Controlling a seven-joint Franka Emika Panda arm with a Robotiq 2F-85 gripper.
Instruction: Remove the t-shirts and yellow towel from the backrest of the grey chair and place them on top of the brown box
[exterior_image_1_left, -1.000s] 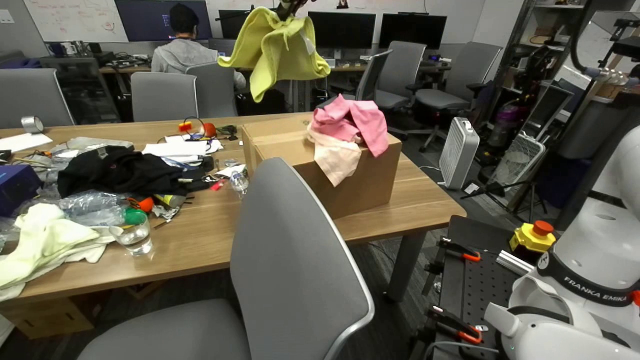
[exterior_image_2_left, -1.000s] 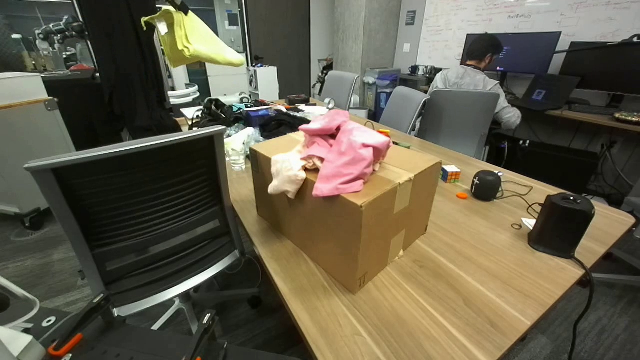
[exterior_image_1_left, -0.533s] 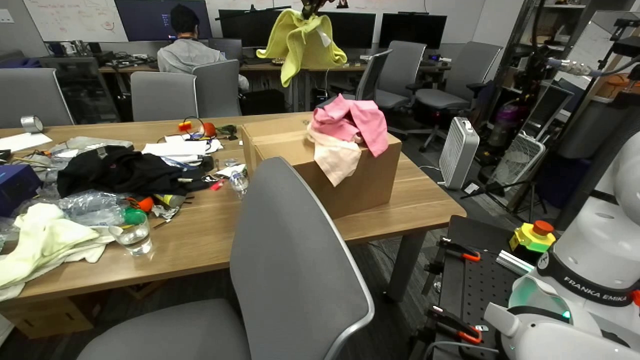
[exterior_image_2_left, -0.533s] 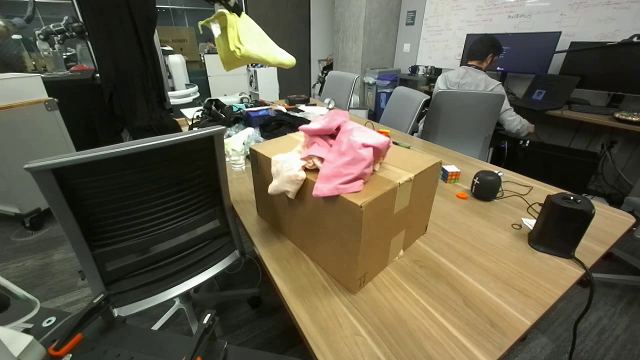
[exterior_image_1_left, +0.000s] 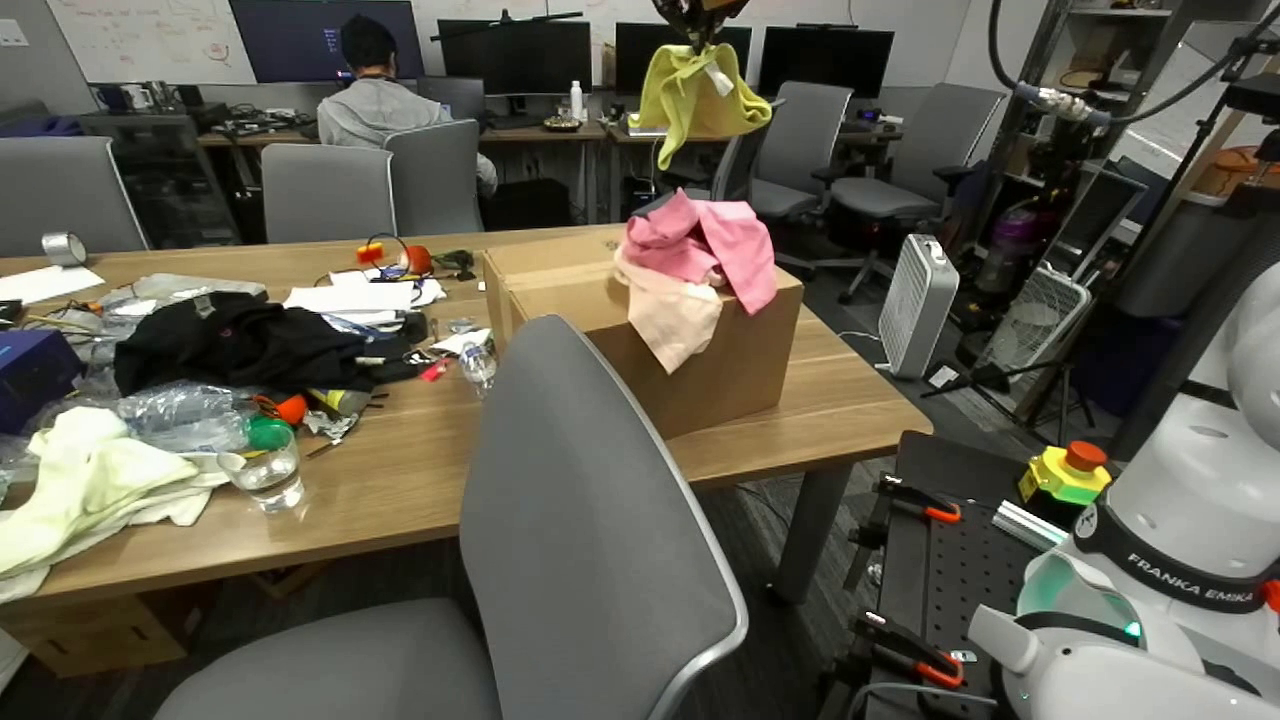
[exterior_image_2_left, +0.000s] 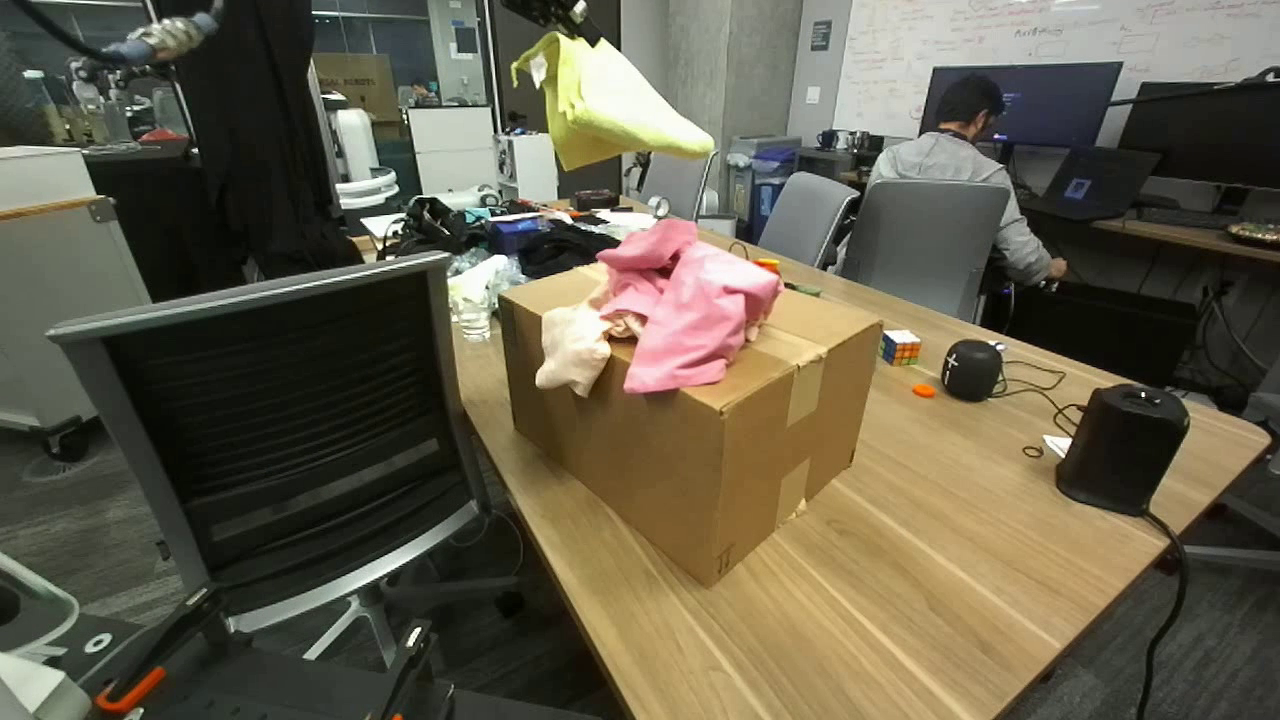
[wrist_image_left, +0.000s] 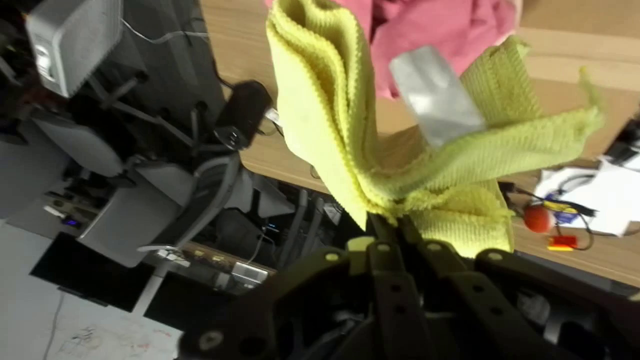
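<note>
Nearest in an exterior view, the grey chair (exterior_image_1_left: 590, 530) is standing close to the table (exterior_image_1_left: 400, 480), and off in the corner a white headset (exterior_image_1_left: 1110, 690) is resting in front of the robot base (exterior_image_1_left: 1180, 500). Now, onto the wood: a glass (exterior_image_1_left: 270, 485) is standing near the edge, holding clear liquid, with a pale yellow cloth (exterior_image_1_left: 90, 490) lying just beside it. A blue box (exterior_image_1_left: 35, 375) is sitting off at the side, its inside hidden, and a plastic bottle (exterior_image_1_left: 479, 365) is resting farther in, its contents too small to make out. And here's the big one: the brown box (exterior_image_2_left: 620, 460) is sitting squarely on the table, its top looking closed, hiding its inside. Up there a pink shirt (exterior_image_2_left: 690, 310) is lying in a crumpled heap, a peach cloth (exterior_image_2_left: 575, 345) is poking out from under it, and both are drooping over the side. Higher again, the yellow towel (exterior_image_1_left: 700, 95) is hanging in mid-air in both exterior views, apart from the box, and in the wrist view the gripper (wrist_image_left: 396, 225) is clamping a bunched bit of it, jaws squeezed together, a pale tag (wrist_image_left: 435, 95) standing out from the folds. Way back, a man (exterior_image_1_left: 370, 110) is sitting at a desk (exterior_image_1_left: 520, 133), facing a screen (exterior_image_1_left: 290, 45); a white bottle (exterior_image_1_left: 576, 100) is standing farther along, and some mugs (exterior_image_1_left: 138, 97) are lining up on the far side, too small to see into.
</note>
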